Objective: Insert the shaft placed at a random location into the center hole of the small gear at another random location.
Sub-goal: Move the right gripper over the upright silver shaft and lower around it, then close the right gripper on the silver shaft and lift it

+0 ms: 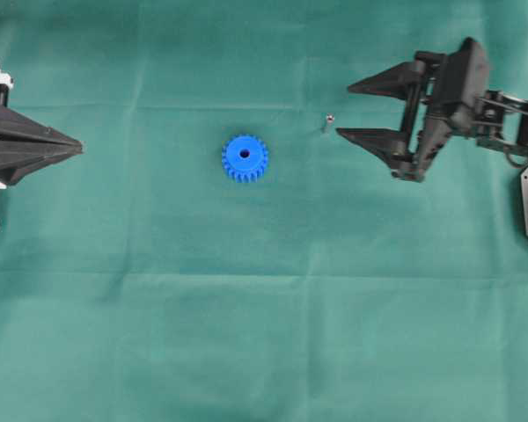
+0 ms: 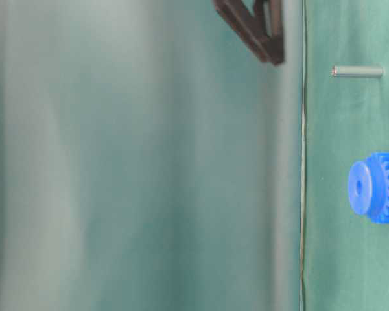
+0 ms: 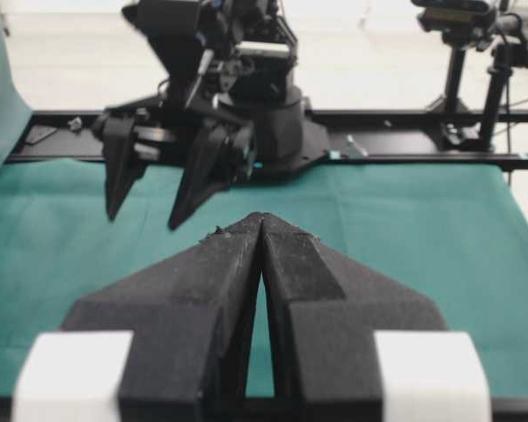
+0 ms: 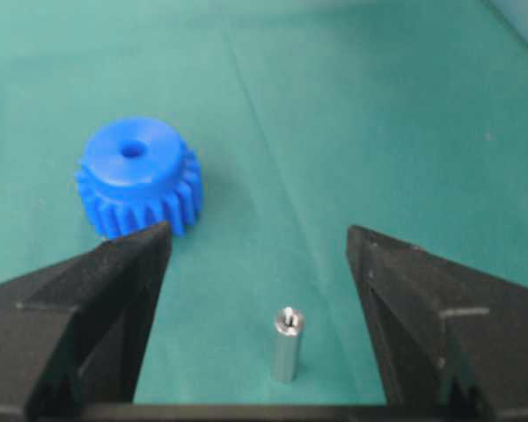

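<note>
While shaft [image 4: 287, 344] stands ungrasped between wide-spread right hand [image 4: 260, 264], you still need pick-up, then insertion into small gear [image 1: 245, 158].

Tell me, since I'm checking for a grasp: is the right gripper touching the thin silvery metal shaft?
Apart. In the right wrist view the shaft stands upright between the open right gripper, with green cloth visible on both sides.

A creased green cloth [image 1: 264, 334] covers the table, with a pale, seemingly bright room behind.
</note>
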Robot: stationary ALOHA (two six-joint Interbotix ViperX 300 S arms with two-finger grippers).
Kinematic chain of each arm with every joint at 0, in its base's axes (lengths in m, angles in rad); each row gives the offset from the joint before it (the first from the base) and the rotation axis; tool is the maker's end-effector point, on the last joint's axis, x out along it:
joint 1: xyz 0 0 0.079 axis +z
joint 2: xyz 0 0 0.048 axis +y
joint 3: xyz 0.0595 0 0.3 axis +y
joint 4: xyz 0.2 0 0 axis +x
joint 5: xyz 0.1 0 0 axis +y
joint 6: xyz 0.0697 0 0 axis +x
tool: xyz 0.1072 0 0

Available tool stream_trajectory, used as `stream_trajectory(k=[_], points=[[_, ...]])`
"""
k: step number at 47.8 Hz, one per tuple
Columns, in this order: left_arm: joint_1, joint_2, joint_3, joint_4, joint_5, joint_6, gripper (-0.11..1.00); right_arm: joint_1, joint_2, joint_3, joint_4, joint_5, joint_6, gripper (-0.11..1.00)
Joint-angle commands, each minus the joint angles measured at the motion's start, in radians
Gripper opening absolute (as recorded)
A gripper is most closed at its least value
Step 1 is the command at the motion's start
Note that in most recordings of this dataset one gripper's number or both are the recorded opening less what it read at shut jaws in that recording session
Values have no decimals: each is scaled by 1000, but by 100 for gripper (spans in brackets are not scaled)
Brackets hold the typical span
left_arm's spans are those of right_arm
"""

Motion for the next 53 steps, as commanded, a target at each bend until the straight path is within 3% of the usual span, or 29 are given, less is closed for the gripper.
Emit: stream_trajectory(k=[1, 13, 23, 27, 35, 38, 53], points=[[-2, 5, -23, 3, -2, 2, 0, -14, 61, -40, 9, -31, -15, 84], [0, 5, -23, 3, 6, 2, 0, -32, 206, -81, 23, -49, -15, 84], [-2, 3, -23, 3, 23, 2, 0, -32, 227, -80, 25, -61, -14, 80], [-2, 3, -23, 3, 29, 2, 0, -34, 227, -78, 25, -60, -14, 70], [0, 3, -23, 3, 31, 3, 0, -32, 229, -78, 14, -58, -17, 24], [2, 3, -23, 3, 31, 3, 0, -32, 229, -78, 12, -58, -17, 13], [2, 2, -23, 3, 32, 3, 0, -32, 221, -83, 11, -57, -17, 13]])
